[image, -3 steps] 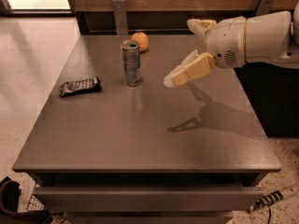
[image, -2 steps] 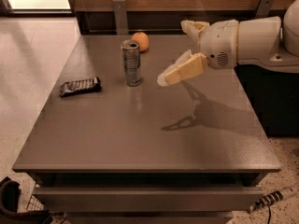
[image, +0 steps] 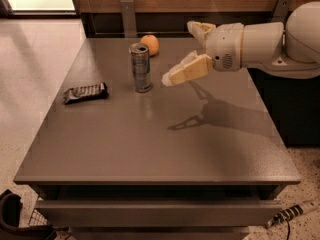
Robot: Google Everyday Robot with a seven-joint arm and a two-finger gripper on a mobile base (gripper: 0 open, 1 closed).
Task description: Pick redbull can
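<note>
Tall slim silver and blue-grey metal redbull can (image: 141, 67) upright at upper centre of flat grey table (image: 150, 149), just in front of round orange fruit (image: 149, 44). Cream two-finger gripper (image: 177, 52) just right of can, not touching, fingers spread wide, holding nothing. Dark flat snack packet (image: 85, 92) at left.

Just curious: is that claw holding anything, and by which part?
Nothing is held. The gripper hovers open beside the redbull can, not touching it.
</note>
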